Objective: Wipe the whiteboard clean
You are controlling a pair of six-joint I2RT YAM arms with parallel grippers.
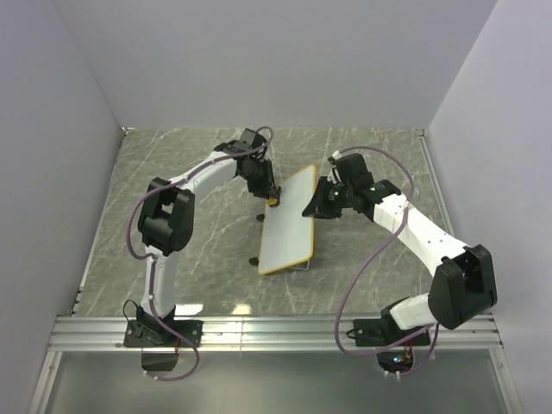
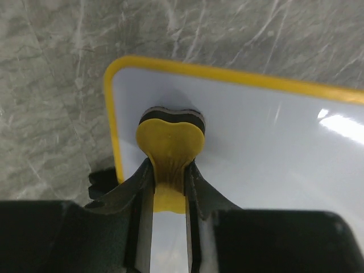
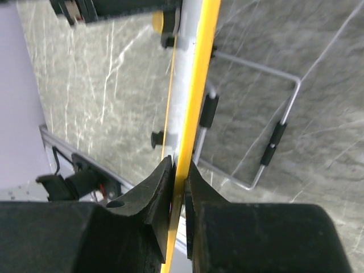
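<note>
Robot arms flank the yellow-framed whiteboard point(image 1: 289, 226), which stands tilted near the middle of the grey marbled tabletop point(image 1: 172, 172). It sits slightly closer to the far edge than to the near one, with its long sides running from far to near.

From the near edge, the left arm reaches across to the board's far left corner. There the left hand point(image 1: 271, 196) is closed on the narrow waist of a small yellow eraser point(image 1: 272, 202). The left wrist view shows the two fingers of that hand point(image 2: 169, 168) pinching the eraser point(image 2: 170, 139) on either side. The eraser's rounded head, with a dark layer under it, lies against the white surface point(image 2: 256, 142) just inside the corner. A patch of glare shows further along the board.

On the right, the right hand point(image 1: 309, 210) is clamped on the board's right long edge, about midway along it. In the right wrist view its fingers point(image 3: 165, 187) are closed tight on the thin yellow edge point(image 3: 196, 85), one on each face. Small black feet point(image 3: 207, 111) jut from the board's back. A wire stand point(image 3: 273, 142) with black sleeves rests on the tabletop behind the board, toward the right edge.
</note>
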